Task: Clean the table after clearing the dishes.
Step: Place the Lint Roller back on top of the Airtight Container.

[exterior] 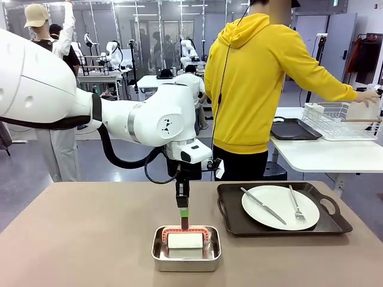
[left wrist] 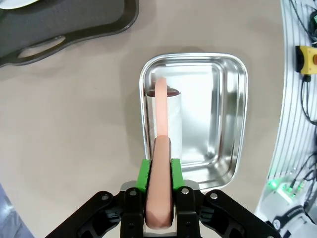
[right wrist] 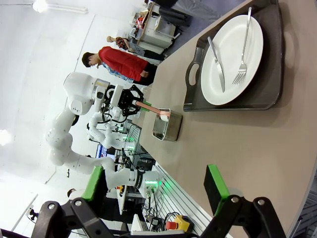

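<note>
A white roller with a pink-red handle lies in a small steel pan near the front of the beige table. My left gripper hangs straight down over the pan, shut on the handle; its green pads clamp both sides. One white plate with knife and fork rests on a dark tray at the right. In the right wrist view my right gripper is open and empty, above the table edge, apart from that tray.
A person in a yellow hoodie stands at the far side, turned toward a white side table with a wire rack and another dark tray. Bare tabletop spreads left of the pan.
</note>
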